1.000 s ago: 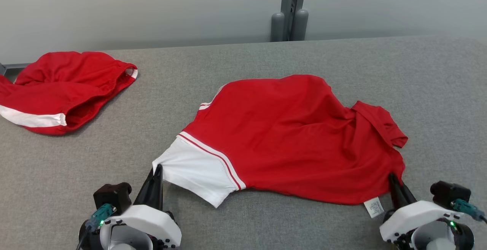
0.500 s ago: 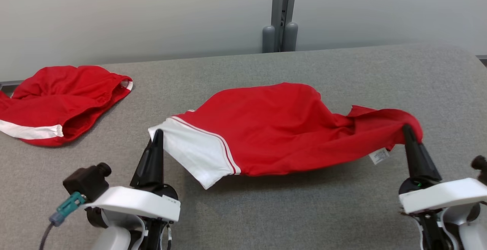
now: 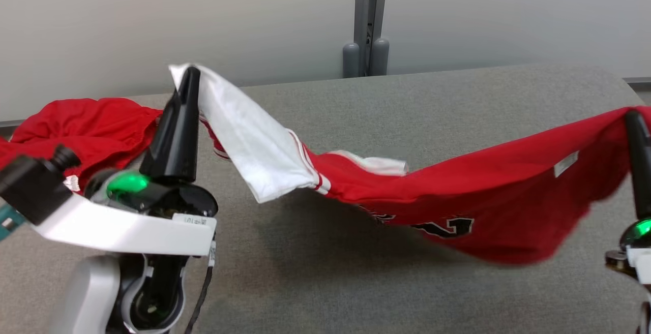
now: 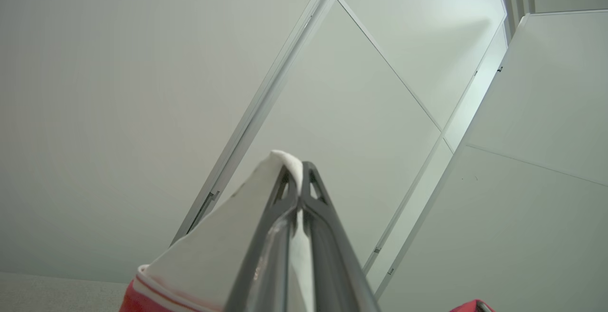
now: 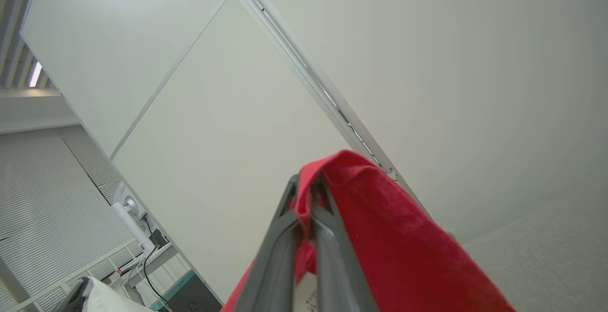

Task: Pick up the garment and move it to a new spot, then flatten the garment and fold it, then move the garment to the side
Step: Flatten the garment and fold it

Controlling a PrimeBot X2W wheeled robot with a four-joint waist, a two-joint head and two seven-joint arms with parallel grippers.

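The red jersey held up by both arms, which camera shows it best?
The head view: the jersey hangs whole between the left gripper and right gripper. The left wrist view catches its white corner pinched; the right wrist view, a clamped red edge.

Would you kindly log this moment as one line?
jersey sagging; left gripper shut on white corner; right gripper shut on red corner

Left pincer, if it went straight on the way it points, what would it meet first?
Probably the pale wall; beyond the jersey corner the left pincer grips, the way looks free, depth unclear.
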